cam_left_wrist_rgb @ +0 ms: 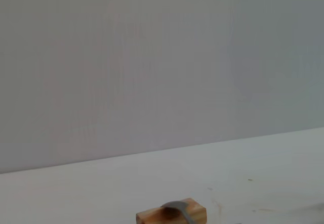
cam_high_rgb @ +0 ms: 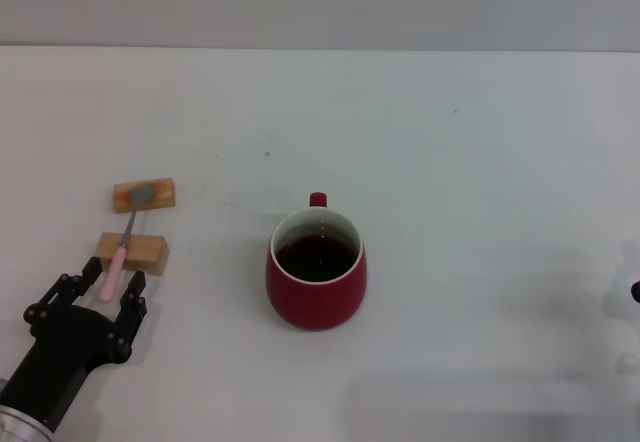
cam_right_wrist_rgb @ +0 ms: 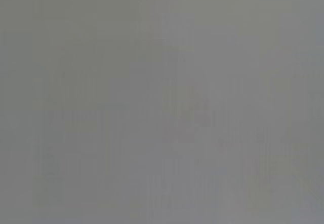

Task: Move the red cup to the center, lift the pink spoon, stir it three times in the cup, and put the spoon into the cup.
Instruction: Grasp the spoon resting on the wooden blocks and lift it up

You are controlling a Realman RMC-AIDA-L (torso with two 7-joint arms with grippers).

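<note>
The red cup (cam_high_rgb: pixel 316 272) stands upright near the middle of the white table, its handle pointing away from me and its inside dark. The pink spoon (cam_high_rgb: pixel 118 258) lies across two tan wooden blocks at the left, with its grey bowl (cam_high_rgb: pixel 141 196) on the far block (cam_high_rgb: pixel 144 195) and its pink handle over the near block (cam_high_rgb: pixel 132 251). My left gripper (cam_high_rgb: pixel 104 282) is open at the handle's near end, one finger on each side of it. The left wrist view shows the far block (cam_left_wrist_rgb: pixel 171 215) with the spoon bowl (cam_left_wrist_rgb: pixel 177 207) on it. Only a dark speck of my right arm (cam_high_rgb: pixel 635 290) shows at the right edge.
The table (cam_high_rgb: pixel 480 162) is white and meets a grey wall at the back. The right wrist view shows only plain grey.
</note>
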